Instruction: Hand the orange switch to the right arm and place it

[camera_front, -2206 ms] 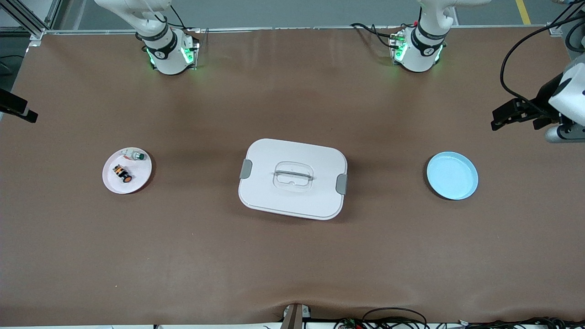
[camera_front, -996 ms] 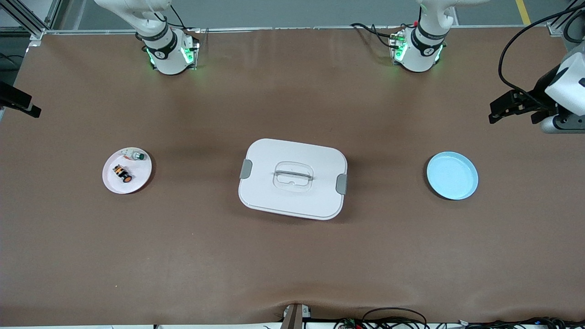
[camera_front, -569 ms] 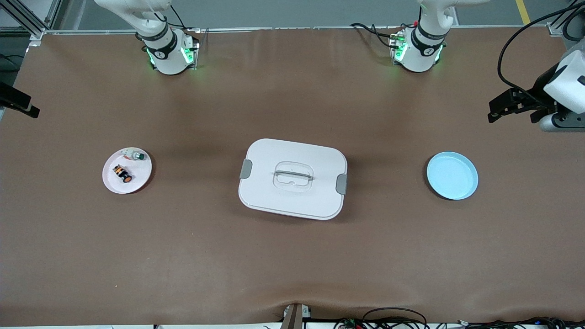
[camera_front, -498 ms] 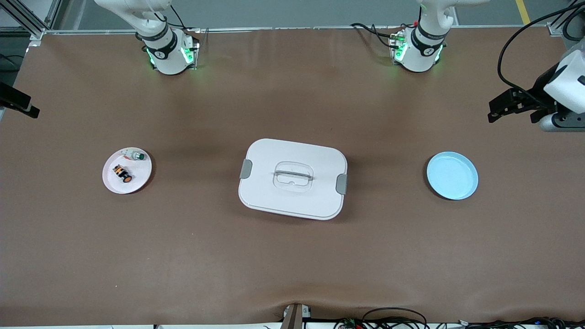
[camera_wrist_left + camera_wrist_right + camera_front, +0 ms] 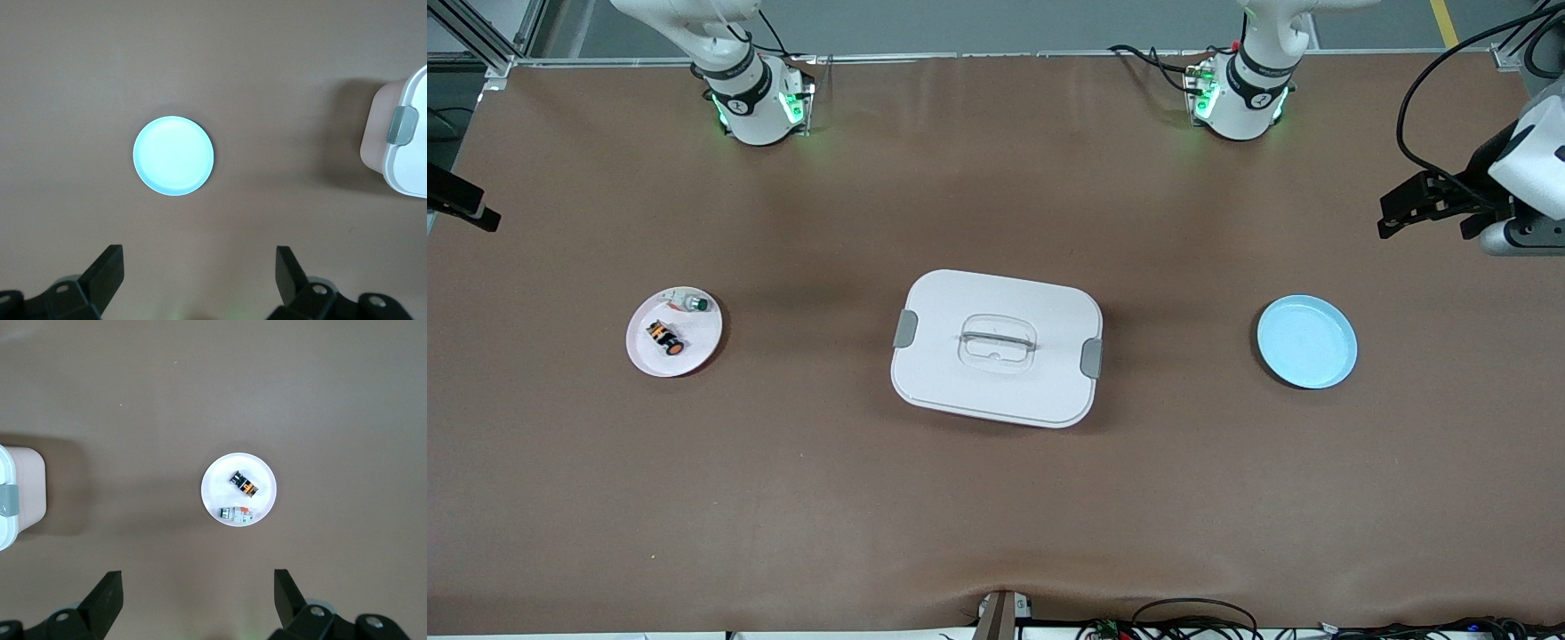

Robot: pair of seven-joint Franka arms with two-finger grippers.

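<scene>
Switch: tiny black orange-capped push-button switch (image 5: 665,339) on round white plate (image 5: 703,342), right arm's end of worktop (long axis diagonal).
Nearer arm: right pincer (image 5: 193,603), released, empty.
Left pincer (image 5: 197,280): released, waits over the opp. end.

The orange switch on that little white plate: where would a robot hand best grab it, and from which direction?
Probably from straight above, fingers closing across the black body of the orange switch. It lies on its side on the white plate, its round cap at one end, and the green switch sits apart, leaving room.

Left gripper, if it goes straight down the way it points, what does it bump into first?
Probably the bare brown table. The left gripper, jaws open, points down beside the round light-blue plate, not over it.
</scene>
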